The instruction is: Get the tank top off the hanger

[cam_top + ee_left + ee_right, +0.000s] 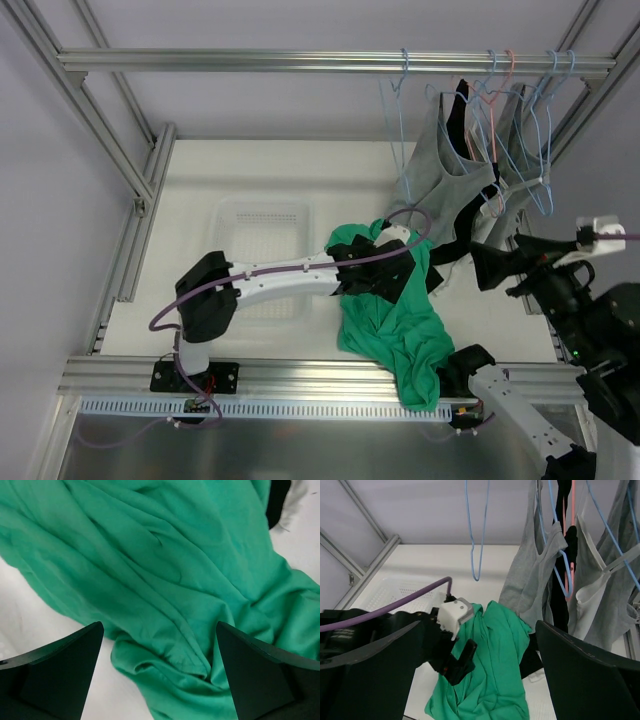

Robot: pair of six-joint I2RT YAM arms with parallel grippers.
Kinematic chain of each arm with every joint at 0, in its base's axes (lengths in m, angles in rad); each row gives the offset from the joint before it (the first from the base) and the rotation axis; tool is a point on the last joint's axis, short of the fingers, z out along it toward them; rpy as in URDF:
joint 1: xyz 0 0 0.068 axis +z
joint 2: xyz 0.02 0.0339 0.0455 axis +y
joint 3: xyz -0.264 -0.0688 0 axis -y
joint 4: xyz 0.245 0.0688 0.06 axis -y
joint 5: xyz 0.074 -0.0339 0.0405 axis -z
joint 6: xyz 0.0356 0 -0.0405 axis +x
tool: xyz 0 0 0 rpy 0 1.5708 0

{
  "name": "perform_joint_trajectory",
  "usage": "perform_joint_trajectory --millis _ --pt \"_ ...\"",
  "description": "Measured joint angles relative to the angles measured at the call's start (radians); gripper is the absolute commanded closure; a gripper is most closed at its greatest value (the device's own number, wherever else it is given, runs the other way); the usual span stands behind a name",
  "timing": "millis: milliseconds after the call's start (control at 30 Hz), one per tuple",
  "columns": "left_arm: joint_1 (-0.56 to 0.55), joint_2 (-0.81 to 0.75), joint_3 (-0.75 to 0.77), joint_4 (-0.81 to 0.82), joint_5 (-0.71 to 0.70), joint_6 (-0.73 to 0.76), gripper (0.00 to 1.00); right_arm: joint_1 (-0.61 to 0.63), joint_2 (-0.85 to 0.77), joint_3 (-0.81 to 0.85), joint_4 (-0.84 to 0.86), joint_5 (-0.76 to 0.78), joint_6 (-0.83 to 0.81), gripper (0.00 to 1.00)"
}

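Observation:
A green tank top (400, 320) lies crumpled on the white table, off any hanger, its lower end draped over the front edge. It fills the left wrist view (165, 580) and also shows in the right wrist view (500, 670). My left gripper (385, 272) hovers just over it, jaws wide open and empty (160, 670). My right gripper (478, 265) is open and empty (479, 630), held in the air right of the green top, facing it and the hangers. A grey tank top (440, 180) hangs on a blue hanger (555, 555).
A rail (300, 62) at the back carries an empty blue hanger (400, 110), a black top on a pink hanger (565, 540) and more grey tops (520, 160). A white perforated basket (258, 225) sits left of centre. A black garment (448, 250) lies under the hanging tops.

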Motion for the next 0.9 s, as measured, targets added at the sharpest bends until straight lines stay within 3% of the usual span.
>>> perform_joint_trajectory --millis 267,467,500,567,900 --pt "0.008 0.194 0.113 -0.005 0.058 -0.039 0.19 0.000 -0.122 -0.085 -0.052 -0.019 -0.001 0.00" --pt "0.010 0.206 0.114 -0.003 0.058 -0.099 0.69 0.000 -0.122 -0.138 -0.082 -0.058 -0.010 0.01" --pt "0.010 0.204 0.106 -0.002 0.056 -0.108 0.84 0.000 -0.123 -0.138 -0.084 -0.062 -0.013 0.01" --pt "0.010 0.197 0.082 -0.001 0.052 -0.123 1.00 0.000 -0.125 -0.138 -0.084 -0.065 -0.018 0.01" --pt "0.004 0.040 -0.026 -0.010 -0.011 -0.133 1.00 0.000 -0.162 -0.137 -0.084 -0.072 -0.034 0.00"
